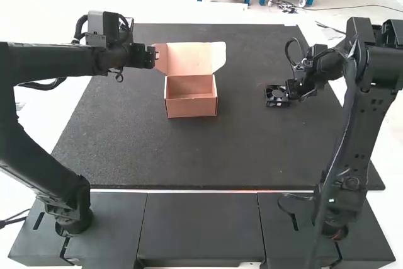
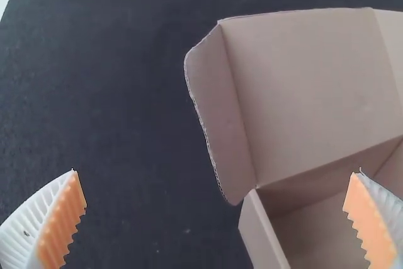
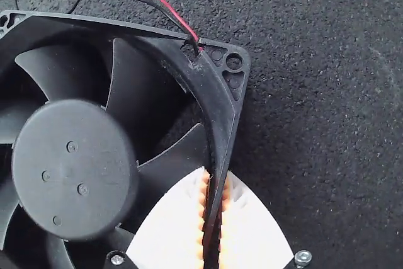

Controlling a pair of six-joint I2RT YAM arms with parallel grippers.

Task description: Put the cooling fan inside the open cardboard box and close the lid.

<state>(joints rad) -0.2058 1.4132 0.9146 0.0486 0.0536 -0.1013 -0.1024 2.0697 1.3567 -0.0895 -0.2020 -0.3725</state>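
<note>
Fan (image 1: 277,95) sat toward the right edge of the coarse black mat (image 1: 126,130), its thin frame rim pinched in the right claw (image 3: 212,184). So narrow a hold could let it swing or slip once lifted; its 2 wires (image 3: 165,16) might snag. Left claw (image 2: 217,177) hung wide open, empty, beside the lid (image 1: 189,58) of the box (image 1: 191,96) mid-mat.

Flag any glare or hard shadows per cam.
High view: even light, no hard shadows on the mat. Left wrist view: cardboard box lit evenly, no glare. Right wrist view: faint sheen on the fan hub, soft shadow beside its frame.
</note>
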